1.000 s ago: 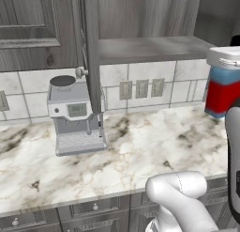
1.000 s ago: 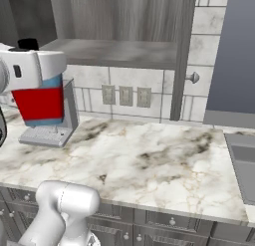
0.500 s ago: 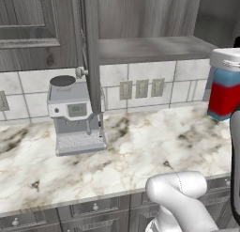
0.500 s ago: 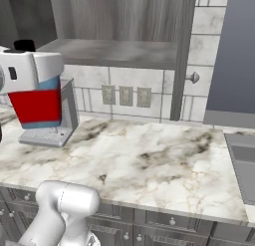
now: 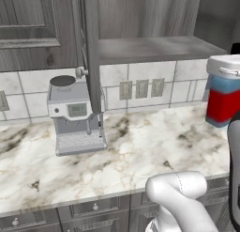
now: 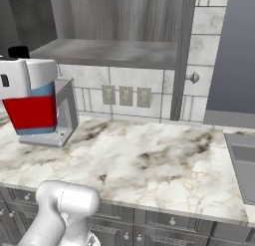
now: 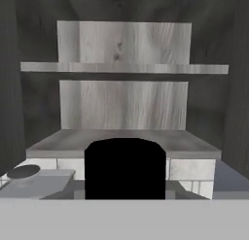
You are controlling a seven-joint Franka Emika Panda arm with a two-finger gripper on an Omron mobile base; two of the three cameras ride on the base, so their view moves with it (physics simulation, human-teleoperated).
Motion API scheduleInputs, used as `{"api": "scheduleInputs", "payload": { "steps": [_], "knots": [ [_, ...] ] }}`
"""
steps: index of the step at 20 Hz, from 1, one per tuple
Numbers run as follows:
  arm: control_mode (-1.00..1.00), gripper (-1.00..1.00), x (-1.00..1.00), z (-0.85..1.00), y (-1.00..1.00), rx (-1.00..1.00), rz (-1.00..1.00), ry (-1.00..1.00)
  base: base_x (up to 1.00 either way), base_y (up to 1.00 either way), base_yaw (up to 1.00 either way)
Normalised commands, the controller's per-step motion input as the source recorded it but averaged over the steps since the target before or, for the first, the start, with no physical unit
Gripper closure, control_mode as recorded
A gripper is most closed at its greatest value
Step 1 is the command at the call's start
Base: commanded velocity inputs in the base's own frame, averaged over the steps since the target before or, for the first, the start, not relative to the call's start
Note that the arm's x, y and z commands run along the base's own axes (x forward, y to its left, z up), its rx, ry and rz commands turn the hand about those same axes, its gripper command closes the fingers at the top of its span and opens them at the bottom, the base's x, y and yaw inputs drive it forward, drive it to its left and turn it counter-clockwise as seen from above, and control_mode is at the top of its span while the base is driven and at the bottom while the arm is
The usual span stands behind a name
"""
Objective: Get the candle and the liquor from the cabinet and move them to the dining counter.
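Pincer's clamped on the liquor (image 5: 223,100), far as I can judge, since the bottle hangs in the air beside the arm with the white hand over its top, clear of the cabinet (image 6: 119,21) and above the marble worktop (image 5: 140,151). Going left to right from the left base cam: coffee machine (image 5: 75,114), open cabinet door edge (image 5: 92,57), then the bottle. My worry is swinging it round to the dining counter and clipping that door or the machine, or the bottle slipping mid-turn. Can't spot the candle anywhere, so that trip's likely done already
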Motion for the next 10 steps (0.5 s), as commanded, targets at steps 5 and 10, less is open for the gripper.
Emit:
{"api": "scheduleInputs", "payload": {
  "steps": [5,10],
  "knots": [
    [-1.0,1.0,-0.04,-0.26,0.04,0.0,0.0,0.0,0.0,0.0,0.0],
    [-1.0,1.0,-0.15,-0.18,0.0,0.0,0.0,0.0,0.0,0.0,0.0]
  ]
}}
